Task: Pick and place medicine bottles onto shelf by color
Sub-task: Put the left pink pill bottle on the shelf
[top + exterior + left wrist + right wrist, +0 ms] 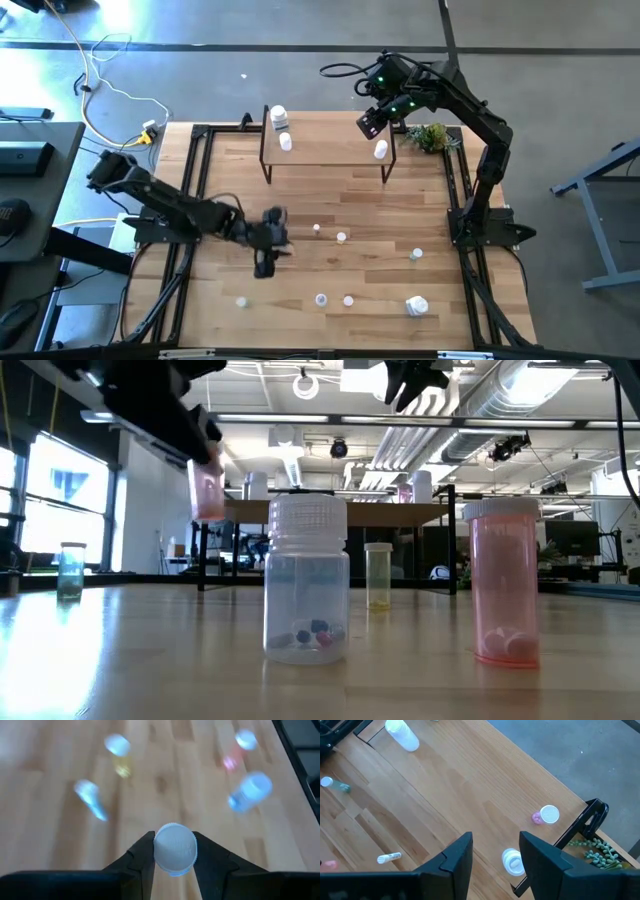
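— See the left end effector (pixel 173 851)? It's clamped on a pink bottle (pixel 174 847), lifted off the counter (pixel 330 200), well short of the shelf (pixel 325 148).

— Only pinched at the cap; it could swing or slip. It hangs upright, cap up. The right end effector (pixel 495 855) gapes empty above the shelf.

No lettering can be read anywhere — bottles, shelf and table all show none.

Four white-capped medicine bottles (pixel 283 128) are seen standing on the light-wood shelf (pixel 330 148) at twelve o'clock. Others are scattered across the desk toward six. One pink-tinted bottle (pixel 207 490) is held lifted off the desk.
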Robot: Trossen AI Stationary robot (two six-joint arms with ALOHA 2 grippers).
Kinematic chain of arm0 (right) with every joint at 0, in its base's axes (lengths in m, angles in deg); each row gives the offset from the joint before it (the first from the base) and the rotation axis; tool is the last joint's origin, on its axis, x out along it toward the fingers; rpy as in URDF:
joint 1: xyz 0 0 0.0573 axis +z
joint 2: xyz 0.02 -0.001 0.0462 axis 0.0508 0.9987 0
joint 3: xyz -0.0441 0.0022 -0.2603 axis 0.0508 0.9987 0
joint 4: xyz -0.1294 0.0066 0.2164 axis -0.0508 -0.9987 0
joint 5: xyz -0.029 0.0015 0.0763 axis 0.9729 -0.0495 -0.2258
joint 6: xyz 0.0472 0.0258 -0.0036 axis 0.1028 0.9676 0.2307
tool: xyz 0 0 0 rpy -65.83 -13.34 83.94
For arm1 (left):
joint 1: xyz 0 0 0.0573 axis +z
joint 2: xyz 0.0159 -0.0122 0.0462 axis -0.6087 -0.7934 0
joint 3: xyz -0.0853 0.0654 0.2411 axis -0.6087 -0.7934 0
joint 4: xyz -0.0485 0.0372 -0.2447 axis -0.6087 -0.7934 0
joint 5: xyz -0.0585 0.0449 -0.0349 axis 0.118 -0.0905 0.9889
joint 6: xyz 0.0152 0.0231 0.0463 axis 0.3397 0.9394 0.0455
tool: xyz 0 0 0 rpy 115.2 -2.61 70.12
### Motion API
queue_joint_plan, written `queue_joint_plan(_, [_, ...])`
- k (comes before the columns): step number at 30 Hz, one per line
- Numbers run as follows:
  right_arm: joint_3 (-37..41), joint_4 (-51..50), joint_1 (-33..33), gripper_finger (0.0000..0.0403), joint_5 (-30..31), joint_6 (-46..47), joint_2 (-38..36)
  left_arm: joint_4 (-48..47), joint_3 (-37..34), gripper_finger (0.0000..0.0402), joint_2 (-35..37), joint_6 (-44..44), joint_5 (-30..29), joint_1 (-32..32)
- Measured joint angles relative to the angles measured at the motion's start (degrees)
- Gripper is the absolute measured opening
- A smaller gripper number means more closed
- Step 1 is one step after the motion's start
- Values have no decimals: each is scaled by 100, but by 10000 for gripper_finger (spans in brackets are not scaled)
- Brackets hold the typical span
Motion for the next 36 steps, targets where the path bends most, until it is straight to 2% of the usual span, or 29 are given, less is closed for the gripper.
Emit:
queue_joint_plan(8, [0, 0, -1, 154, 2, -33, 0, -67, 45, 101, 969, 568, 2, 1064])
queue_joint_plan(15, [0, 2, 0, 154, 3, 10, 0, -616, 708, 101, 1362, 1340, 9, 2135])
queue_joint_plan(26, [0, 0, -2, 154, 4, -18, 0, -1110, 2061, 101, 1048, 2445, 761, 4059])
queue_joint_plan(36, [0, 0, 0, 154, 8, -95, 0, -2186, 3616, 101, 1, 2752, 1072, 5053])
